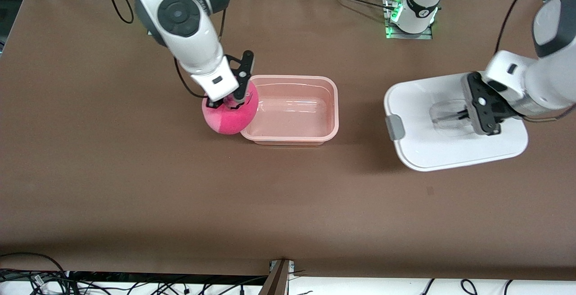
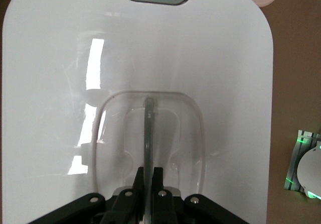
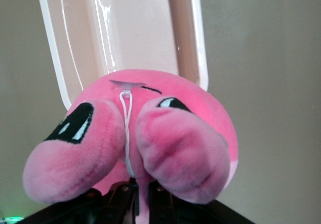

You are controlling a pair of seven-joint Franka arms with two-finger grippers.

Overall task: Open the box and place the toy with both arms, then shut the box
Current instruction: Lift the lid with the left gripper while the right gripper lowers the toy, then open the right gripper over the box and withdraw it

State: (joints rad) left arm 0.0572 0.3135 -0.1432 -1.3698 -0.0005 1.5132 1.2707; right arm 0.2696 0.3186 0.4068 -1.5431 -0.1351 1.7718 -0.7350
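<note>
Two arms work at once. From the front, the right gripper [image 1: 231, 99] grasps the toy [image 1: 230, 114] at the open box [image 1: 291, 109], over its rim at the right arm's end; the tub's long axis runs from there toward the left arm's end. The left gripper [image 1: 468, 115] is clenched on the handle of the lid [image 1: 454, 122], well apart from the tub.

The left wrist view shows the fingers [image 2: 150, 176] pinching the clear handle [image 2: 149, 133].

The right wrist view shows the plush hanging just before the empty tub.
</note>
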